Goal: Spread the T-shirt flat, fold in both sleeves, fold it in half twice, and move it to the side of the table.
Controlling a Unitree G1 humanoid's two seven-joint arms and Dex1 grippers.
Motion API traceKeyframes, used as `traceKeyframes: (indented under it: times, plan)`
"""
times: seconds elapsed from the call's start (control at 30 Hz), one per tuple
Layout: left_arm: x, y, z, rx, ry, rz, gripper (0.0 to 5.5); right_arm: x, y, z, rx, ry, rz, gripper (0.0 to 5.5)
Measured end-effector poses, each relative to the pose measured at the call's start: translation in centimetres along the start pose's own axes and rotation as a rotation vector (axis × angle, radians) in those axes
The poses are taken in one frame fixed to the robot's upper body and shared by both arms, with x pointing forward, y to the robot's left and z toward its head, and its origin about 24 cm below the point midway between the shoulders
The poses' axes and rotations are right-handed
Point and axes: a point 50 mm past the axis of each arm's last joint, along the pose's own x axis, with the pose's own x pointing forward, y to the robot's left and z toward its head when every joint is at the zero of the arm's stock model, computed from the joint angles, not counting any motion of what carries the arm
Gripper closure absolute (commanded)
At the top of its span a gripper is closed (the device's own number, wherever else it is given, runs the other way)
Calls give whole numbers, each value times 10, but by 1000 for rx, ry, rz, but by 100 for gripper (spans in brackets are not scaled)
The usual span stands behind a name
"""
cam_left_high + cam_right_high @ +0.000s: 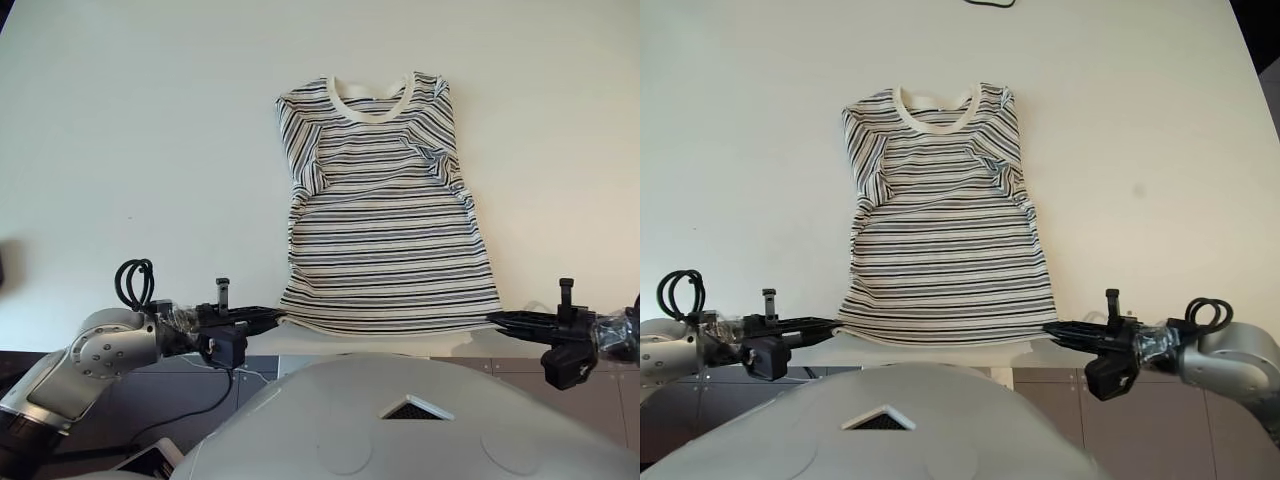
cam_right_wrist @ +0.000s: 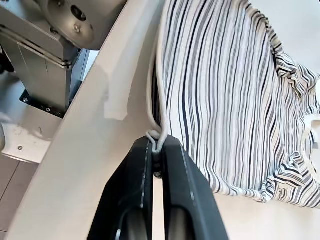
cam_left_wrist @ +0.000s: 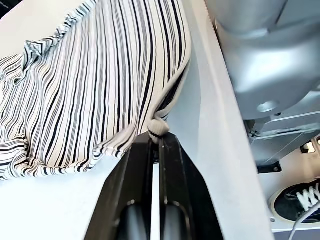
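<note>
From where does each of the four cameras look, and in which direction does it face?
Left eye: on the head, facing forward and down at the T-shirt on the table; left gripper and right gripper show.
Right eye: beside it, same scene.
Left wrist: along its gripper to the pinched hem corner.
Right wrist: along its gripper, likewise.
All share the T-shirt.

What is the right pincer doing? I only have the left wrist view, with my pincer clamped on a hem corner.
Observer: The right pincer is shut on the other hem corner of the T-shirt, at the near edge of the table.
Operator: Do sleeves stick out?
Observer: No. Neither side shows a sleeve sticking out, so they seem folded in.
Operator: Where is the collar?
Observer: The collar lies at the shirt's far end, away from the robot.
</note>
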Motion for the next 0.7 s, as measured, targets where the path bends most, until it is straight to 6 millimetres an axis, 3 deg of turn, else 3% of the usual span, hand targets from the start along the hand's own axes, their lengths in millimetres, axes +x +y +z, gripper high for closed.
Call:
traceKeyframes:
  times: [0.23,0.33,0.43,0.57,0.63,0.7]
  plan:
    - [-20,-4,24,-324,-76,25,540,-30,-44,33,301,-29,-23,538]
    - [-30,20,31,-401,-135,99,540,-42,-77,41,355,-65,-80,538]
    - [-33,56,34,-352,-177,215,540,-48,-117,41,303,-48,-180,538]
    - [-33,96,28,-315,-211,402,540,-48,-150,23,292,-22,-322,538]
    - [-31,114,26,-308,-234,472,540,-46,-167,7,306,-22,-404,538]
    - [-25,144,18,-294,-232,570,540,-35,-194,-21,354,-31,-497,538]
